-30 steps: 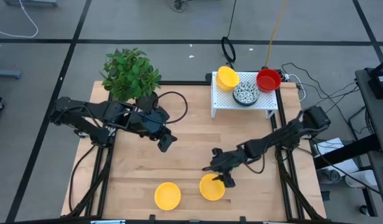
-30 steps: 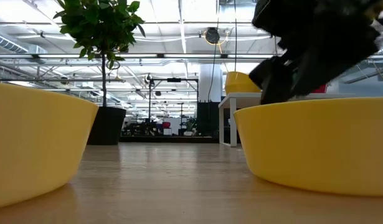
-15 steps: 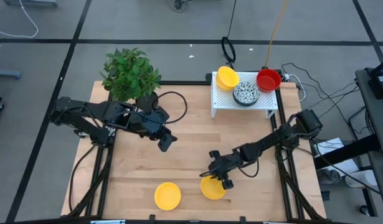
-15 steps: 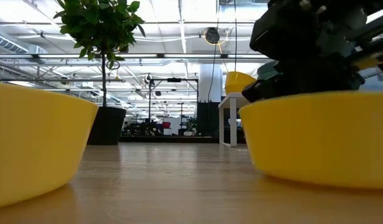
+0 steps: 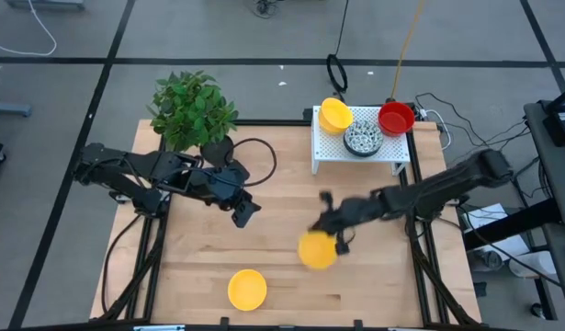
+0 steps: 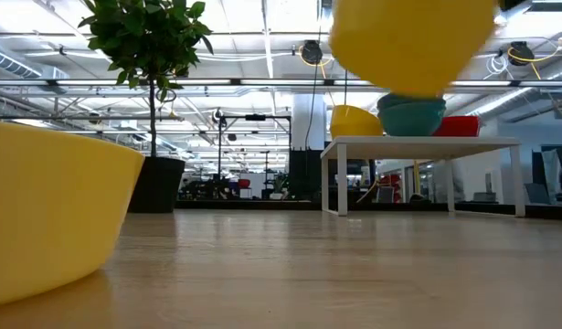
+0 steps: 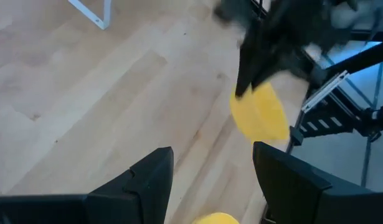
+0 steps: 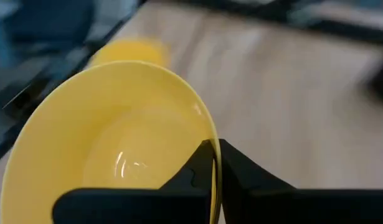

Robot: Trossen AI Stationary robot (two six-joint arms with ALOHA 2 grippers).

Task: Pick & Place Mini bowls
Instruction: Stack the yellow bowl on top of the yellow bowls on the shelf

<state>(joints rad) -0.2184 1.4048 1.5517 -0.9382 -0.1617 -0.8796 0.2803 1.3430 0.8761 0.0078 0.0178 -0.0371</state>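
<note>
At the near counter [image 5: 199, 257] edge a yellow bowl [image 5: 247, 289] sits flat on the wood, alone, with bare board all round it; low view shows only its side wall filling the left [image 6: 52, 219]. Just past it, mid-counter, the right pincer [image 5: 340, 241] is clamped on the rim of a second yellow bowl [image 5: 317, 250], held off the surface and tilted; right wrist view has the two fingers [image 8: 207, 171] pinched together over the rim, bowl hollow facing the camera [image 8: 116, 149]. Low view shows this bowl's underside up in the air [image 6: 408, 41], clear gap beneath, which the high view can't confirm. Left wrist view catches it edge-on [image 7: 260, 112] under the dark right arm. Open wood lies between the lifted bowl and the rack, and across the counter middle. Left pincer [image 5: 244, 211] hovers left of centre, fingers [image 7: 151, 180] apart, holding nothing, well apart from both bowls. At the far right edge the white rack [image 5: 330, 147] stands on legs, carrying a yellow bowl [image 5: 334, 115], a speckled bowl [image 5: 363, 139] and a red bowl [image 5: 396, 118], close together; low view shows the middle one as teal [image 6: 411, 113]. Far left corner: potted plant [image 5: 192, 108], leaves overhanging the counter edge
</note>
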